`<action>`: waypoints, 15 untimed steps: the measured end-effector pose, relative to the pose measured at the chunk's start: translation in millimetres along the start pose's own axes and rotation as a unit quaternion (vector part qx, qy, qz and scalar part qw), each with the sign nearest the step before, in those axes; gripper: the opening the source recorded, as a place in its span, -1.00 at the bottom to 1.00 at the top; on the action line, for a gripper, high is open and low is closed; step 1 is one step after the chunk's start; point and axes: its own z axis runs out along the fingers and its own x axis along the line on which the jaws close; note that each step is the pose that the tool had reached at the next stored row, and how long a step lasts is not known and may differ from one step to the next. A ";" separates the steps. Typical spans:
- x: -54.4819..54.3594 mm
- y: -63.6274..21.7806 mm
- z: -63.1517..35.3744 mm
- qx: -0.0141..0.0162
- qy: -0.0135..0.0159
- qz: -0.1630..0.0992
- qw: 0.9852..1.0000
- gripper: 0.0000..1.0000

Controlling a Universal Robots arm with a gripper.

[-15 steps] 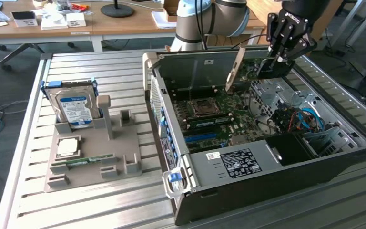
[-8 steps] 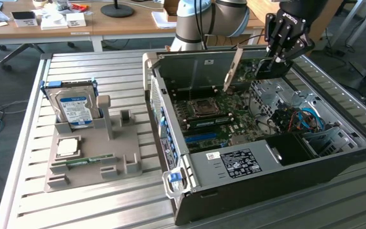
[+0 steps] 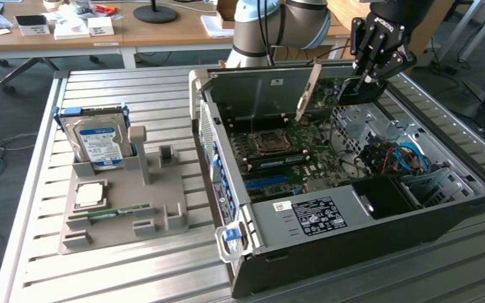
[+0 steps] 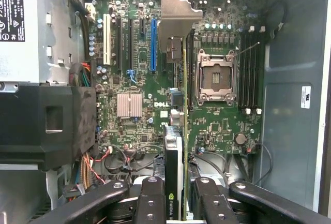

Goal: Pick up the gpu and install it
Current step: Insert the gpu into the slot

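Observation:
The gpu (image 3: 333,90) hangs edge-down over the open computer case (image 3: 444,208), above the far end of the green motherboard (image 3: 310,151). Its silver end bracket (image 3: 310,91) points toward the case's rear wall, and its black cooler faces the exterior view's right. My gripper (image 3: 365,81) is shut on the card's upper edge. In the wrist view the gpu (image 4: 175,146) shows edge-on between my fingers (image 4: 153,198), its bracket (image 4: 178,12) over the rear slots. The card hangs beside the blue slot (image 4: 153,45), between it and the CPU socket (image 4: 214,76).
A grey holder (image 3: 120,208) on the slatted metal table (image 3: 141,271) carries a hard drive with a blue label (image 3: 99,144), a CPU (image 3: 89,194) and a RAM stick (image 3: 112,213). Inside the case sit the power supply (image 3: 310,214), a black drive bay (image 4: 46,125) and loose cables (image 3: 398,158).

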 end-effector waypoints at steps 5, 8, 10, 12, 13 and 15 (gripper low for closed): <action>0.0 0.2 0.0 0.000 0.000 0.000 1.000 -0.47; 0.1 4.5 0.2 0.000 0.000 0.000 1.000 -0.47; 0.2 8.1 0.4 0.000 0.000 0.000 1.000 -0.47; 0.2 11.7 0.6 0.000 0.000 0.000 1.000 -0.47; 0.3 13.4 0.6 0.000 0.000 0.000 1.000 -0.47; 0.4 17.3 0.7 0.000 0.000 0.000 1.000 -0.47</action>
